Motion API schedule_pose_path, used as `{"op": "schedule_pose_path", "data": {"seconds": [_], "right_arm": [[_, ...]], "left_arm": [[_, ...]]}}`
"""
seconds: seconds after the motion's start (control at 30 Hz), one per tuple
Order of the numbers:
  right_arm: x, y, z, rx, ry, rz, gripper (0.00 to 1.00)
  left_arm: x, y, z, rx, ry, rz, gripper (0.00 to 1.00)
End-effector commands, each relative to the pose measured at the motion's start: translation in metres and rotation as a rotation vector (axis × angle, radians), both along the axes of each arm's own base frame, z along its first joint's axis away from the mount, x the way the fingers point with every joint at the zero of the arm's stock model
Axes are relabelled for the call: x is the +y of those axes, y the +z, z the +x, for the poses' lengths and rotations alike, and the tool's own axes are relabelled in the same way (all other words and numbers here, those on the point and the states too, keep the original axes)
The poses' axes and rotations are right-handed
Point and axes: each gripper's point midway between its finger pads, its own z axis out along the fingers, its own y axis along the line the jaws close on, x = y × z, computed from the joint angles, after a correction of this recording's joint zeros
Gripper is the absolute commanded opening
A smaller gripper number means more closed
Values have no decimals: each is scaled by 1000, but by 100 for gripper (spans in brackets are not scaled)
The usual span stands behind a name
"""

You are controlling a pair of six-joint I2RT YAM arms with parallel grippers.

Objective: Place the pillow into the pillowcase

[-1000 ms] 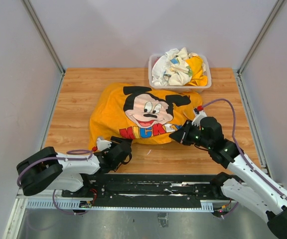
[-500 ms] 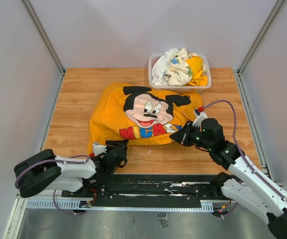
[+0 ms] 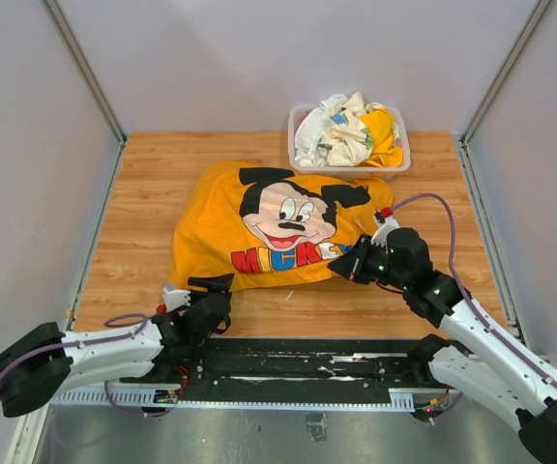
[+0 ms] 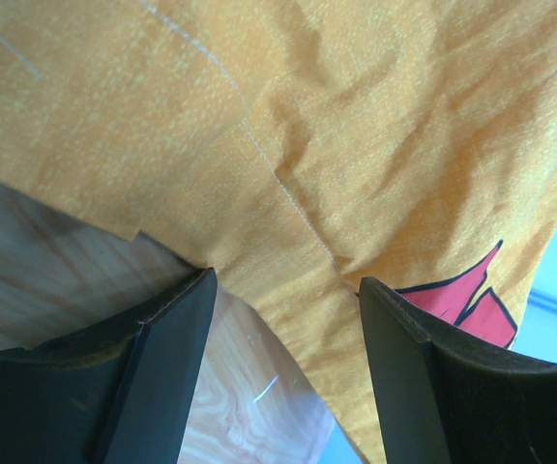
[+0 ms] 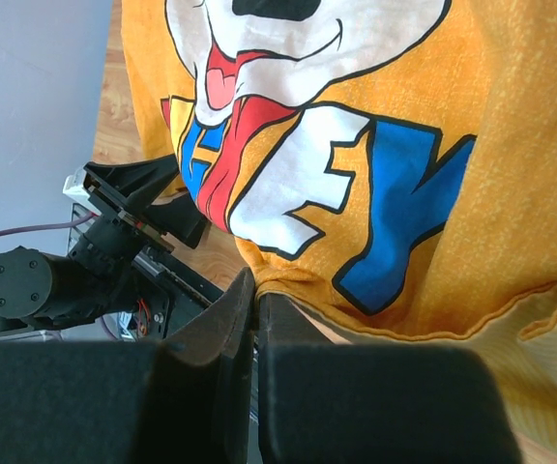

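The orange pillowcase [image 3: 278,227] with the Mickey face lies bulging in the middle of the wooden table. The pillow is hidden. My right gripper [image 3: 341,269] is at the case's front right edge, shut on a fold of its hem [image 5: 288,285]. The printed letters of the pillowcase [image 5: 385,184] fill the right wrist view. My left gripper [image 3: 196,288] sits just off the front left corner, open. In the left wrist view the edge of the pillowcase [image 4: 356,145] runs past the left gripper [image 4: 283,285], with bare wood and nothing pinched between the fingers.
A clear plastic bin [image 3: 401,159] heaped with white and yellow patterned cloths stands at the back right, touching the pillowcase's far edge. White walls close in both sides and the back. The metal rail [image 3: 288,362] with the arm bases runs along the near edge.
My left gripper has drawn back toward the near left, off the pillowcase's front left corner, and its jaws stand wider. The right gripper has held its place and grip.
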Motion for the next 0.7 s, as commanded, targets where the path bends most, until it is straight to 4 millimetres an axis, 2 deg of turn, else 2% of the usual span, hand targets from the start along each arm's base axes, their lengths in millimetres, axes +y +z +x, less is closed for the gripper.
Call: {"op": "schedule_pose_path", "data": {"seconds": [0.0, 0.13, 0.27, 0.43, 0.53, 0.67], "right_arm": [[2, 11, 6, -38, -1, 42, 1], [3, 23, 3, -51, 9, 68, 1], [7, 58, 4, -104, 29, 107, 1], [19, 103, 11, -161, 67, 154, 1], [23, 117, 17, -180, 75, 161, 1], [29, 127, 15, -181, 104, 182, 1]], "left_arm": [[54, -63, -30, 177, 58, 253, 69], [49, -64, -29, 184, 43, 253, 69], [49, -66, -33, 191, 33, 232, 69], [39, -50, -29, 160, -9, 224, 69], [32, -44, -26, 148, -28, 210, 70], [33, -38, -18, 113, 16, 207, 72]]}}
